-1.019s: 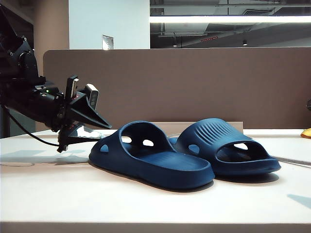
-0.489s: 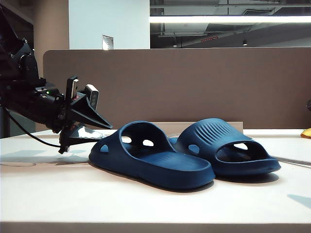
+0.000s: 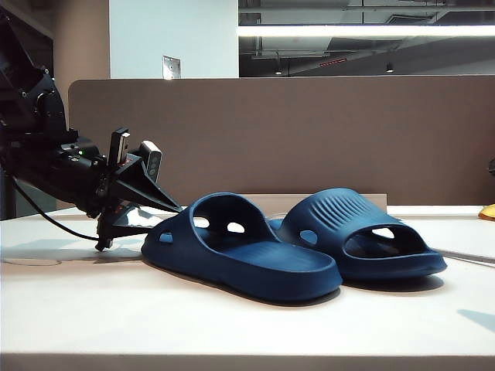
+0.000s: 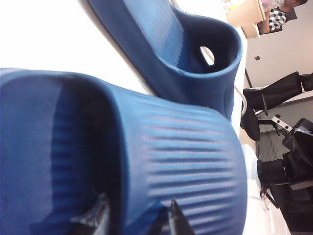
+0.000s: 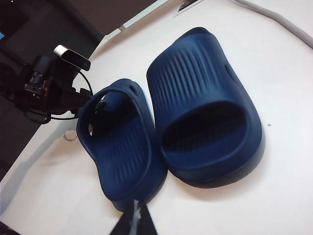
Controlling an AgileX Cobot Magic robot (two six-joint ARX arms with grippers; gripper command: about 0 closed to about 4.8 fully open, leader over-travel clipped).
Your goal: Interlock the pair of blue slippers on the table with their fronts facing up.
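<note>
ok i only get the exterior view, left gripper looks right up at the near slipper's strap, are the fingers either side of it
observer: Yes. In the left wrist view the left gripper is open, with the ribbed strap edge between its fingers. I cannot tell whether they press on it.
operator: and the right gripper, cant see it at all
observer: The right gripper is shut and empty, hanging well above the table and looking down on both slippers.
operator: slippers interlocked yet
observer: No. From up there the near slipper and the far slipper lie side by side, soles down, sides meeting.
</note>
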